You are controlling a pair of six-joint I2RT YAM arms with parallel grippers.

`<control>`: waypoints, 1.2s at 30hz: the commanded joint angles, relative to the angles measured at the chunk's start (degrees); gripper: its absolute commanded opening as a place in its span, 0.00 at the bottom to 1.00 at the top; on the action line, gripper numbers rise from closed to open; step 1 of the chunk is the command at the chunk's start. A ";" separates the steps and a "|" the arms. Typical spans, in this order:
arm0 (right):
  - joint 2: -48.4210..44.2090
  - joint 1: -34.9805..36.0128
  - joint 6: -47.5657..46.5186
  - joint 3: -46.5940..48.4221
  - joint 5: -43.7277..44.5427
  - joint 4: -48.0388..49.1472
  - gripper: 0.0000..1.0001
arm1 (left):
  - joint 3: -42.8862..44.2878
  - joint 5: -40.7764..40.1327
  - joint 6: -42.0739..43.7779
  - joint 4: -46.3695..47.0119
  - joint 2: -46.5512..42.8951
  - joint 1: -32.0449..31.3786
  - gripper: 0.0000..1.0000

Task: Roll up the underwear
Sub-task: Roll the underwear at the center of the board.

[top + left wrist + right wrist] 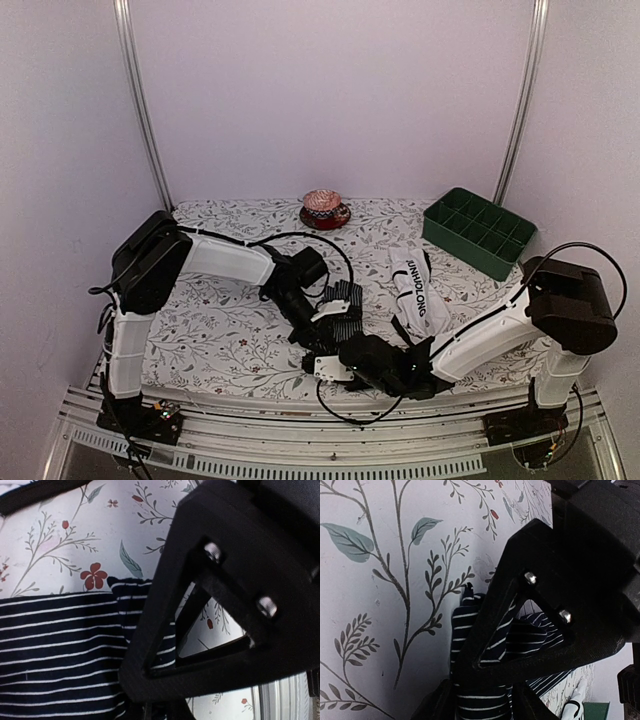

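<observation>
The black underwear with thin grey stripes lies bunched near the front middle of the floral mat, between both grippers. My left gripper is low over it; in the left wrist view its jaws look closed on the edge of the striped cloth. My right gripper reaches in from the right. In the right wrist view it is closing on a folded bunch of the striped cloth. The white underwear with black lettering lies folded lengthwise to the right, untouched.
A green divided tray stands at the back right; a corner of it shows in the right wrist view. A red saucer with a patterned cup sits at the back middle. The mat's front edge is close to both grippers.
</observation>
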 commanded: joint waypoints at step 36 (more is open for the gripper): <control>-1.59 -7.43 11.23 4.49 -20.71 -18.55 0.04 | -20.73 -10.89 5.63 10.19 -24.26 2.78 0.85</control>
